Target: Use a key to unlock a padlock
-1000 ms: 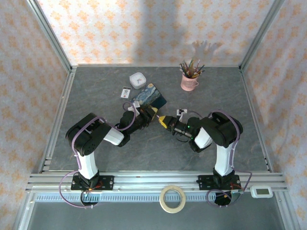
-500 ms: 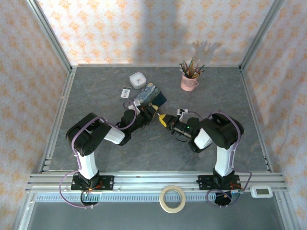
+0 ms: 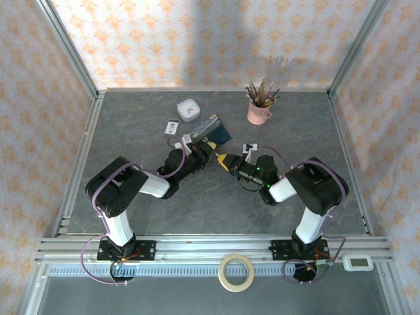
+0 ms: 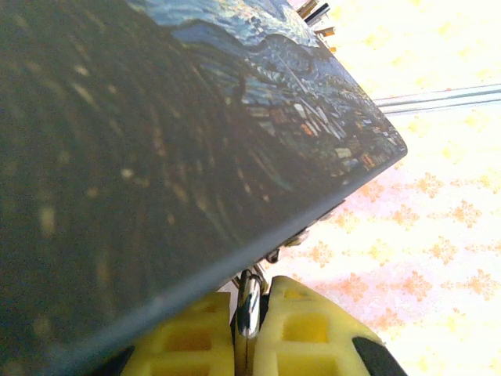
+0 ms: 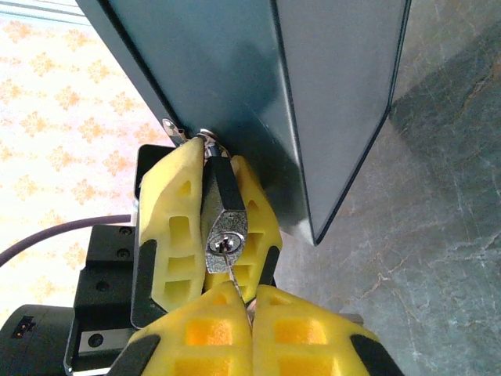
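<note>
The small dark grey padlock [image 5: 225, 213] hangs from the hasp of the blue painted box [image 5: 313, 94], keyhole end towards my right wrist camera. My left gripper [image 3: 210, 153] is shut on the padlock's body, its yellow fingers [image 5: 168, 227] on either side. In the left wrist view the padlock's shiny edge [image 4: 250, 301] sits between those fingers under the box [image 4: 141, 141]. My right gripper [image 5: 250, 304] is shut on the thin silvery key [image 5: 236, 276], whose tip is in the keyhole. The two grippers meet nose to nose beside the box [image 3: 211, 128].
A pink cup of pencils [image 3: 259, 108] stands at the back right. A white round object [image 3: 188, 109] and a small white-and-black card [image 3: 172, 126] lie behind the box. A tape roll [image 3: 236, 272] and a small white device [image 3: 359, 262] sit on the front rail.
The box has tipped up and shifted a little away from me. My right arm has stretched out, its elbow swinging right. Both grippers stay together at the padlock.
</note>
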You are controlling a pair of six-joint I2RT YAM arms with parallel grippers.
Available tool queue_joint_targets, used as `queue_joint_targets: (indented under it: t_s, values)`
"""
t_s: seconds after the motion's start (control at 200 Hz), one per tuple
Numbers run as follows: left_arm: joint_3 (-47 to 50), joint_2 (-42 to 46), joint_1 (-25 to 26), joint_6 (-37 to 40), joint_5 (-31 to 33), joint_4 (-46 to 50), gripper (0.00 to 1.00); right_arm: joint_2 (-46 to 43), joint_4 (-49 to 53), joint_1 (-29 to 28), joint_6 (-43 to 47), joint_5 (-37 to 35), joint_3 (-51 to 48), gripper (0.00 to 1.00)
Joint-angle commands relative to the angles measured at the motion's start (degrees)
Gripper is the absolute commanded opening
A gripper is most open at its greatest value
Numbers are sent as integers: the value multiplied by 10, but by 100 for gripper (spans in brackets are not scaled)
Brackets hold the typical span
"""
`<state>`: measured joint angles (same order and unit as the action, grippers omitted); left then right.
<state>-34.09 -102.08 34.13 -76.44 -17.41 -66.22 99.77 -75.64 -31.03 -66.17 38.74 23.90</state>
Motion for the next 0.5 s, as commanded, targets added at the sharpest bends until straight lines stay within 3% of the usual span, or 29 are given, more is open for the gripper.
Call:
queue_joint_targets:
  t_s: [0.0, 0.325, 0.495]
  values:
    - [-7, 15, 60, 22, -106, -3, 0, -29, -37, -6, -46, -16, 23, 0]
    - [-13, 3, 65, 22, -97, 2, 0, -22, -97, -8, -179, -39, 0, 0]
    - [-18, 3, 71, 23, -90, 20, 0, -23, -67, -18, -99, -30, 22, 0]
